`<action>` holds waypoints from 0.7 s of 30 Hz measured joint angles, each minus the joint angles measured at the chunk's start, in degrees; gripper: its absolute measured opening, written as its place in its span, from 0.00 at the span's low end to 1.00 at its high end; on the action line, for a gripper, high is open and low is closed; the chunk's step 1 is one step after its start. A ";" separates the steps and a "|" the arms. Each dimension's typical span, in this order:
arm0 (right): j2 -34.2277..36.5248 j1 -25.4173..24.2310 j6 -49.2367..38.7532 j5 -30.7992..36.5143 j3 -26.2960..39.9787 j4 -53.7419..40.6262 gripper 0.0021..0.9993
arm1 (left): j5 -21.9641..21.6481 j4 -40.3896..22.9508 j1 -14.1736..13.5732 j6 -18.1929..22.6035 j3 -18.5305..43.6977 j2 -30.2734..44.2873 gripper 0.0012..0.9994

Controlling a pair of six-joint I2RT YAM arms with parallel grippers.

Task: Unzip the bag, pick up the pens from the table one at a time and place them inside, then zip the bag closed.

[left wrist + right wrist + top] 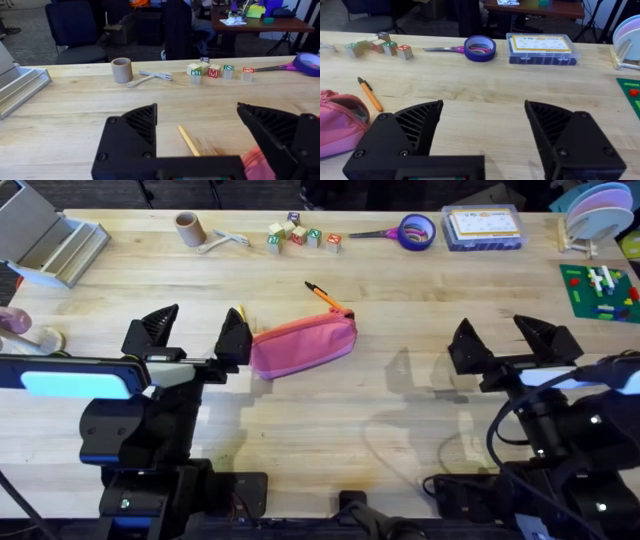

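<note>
Light wooden planks with clear grain make up the table [400,300], which runs the full width under both arms. Office chairs and a dark desk stand on the floor behind its far edge in the left wrist view.

Largest of the moving parts, the left gripper [190,338] hangs over the left half of the table with its black fingers spread wide and nothing between them. The right gripper [512,340] sits over the right half, jaws likewise wide apart and empty, well clear of the pouch.

Next in size, the pink fabric pencil pouch [303,345] lies on the table just beside the left gripper's right-hand finger, though whether its near end touches that finger I cannot tell. From the right gripper it lies well off to the left. In the right wrist view its end [340,122] gapes a little and shows a grey lining.

An orange pen with a black tip [323,296] rests on the wood at the pouch's far end, beyond and to the right of the left gripper, angled away from it. A yellowish-tan pen [189,140] lies on the table below the left gripper's two fingers, slightly ahead of them, close to the pouch's near end.

Farther beyond the grippers, along the back edge, sit lettered wooden blocks [300,235], purple-handled scissors [380,233] and a roll of purple tape [417,230].
</note>
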 joint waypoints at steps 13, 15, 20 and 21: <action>0.00 0.00 -0.02 -0.22 0.00 0.53 1.00 | 0.00 0.00 0.00 0.00 0.00 0.02 0.99; 0.00 0.00 -0.02 -0.30 -0.02 1.25 1.00 | 0.00 0.00 0.00 0.18 0.01 0.02 0.99; 0.00 0.00 -0.02 -0.66 0.20 1.10 1.00 | 0.00 -1.35 0.00 0.90 1.40 0.02 0.99; 0.09 0.00 -0.02 -0.63 0.55 0.71 1.00 | 0.00 -2.44 0.00 1.06 2.43 0.02 0.99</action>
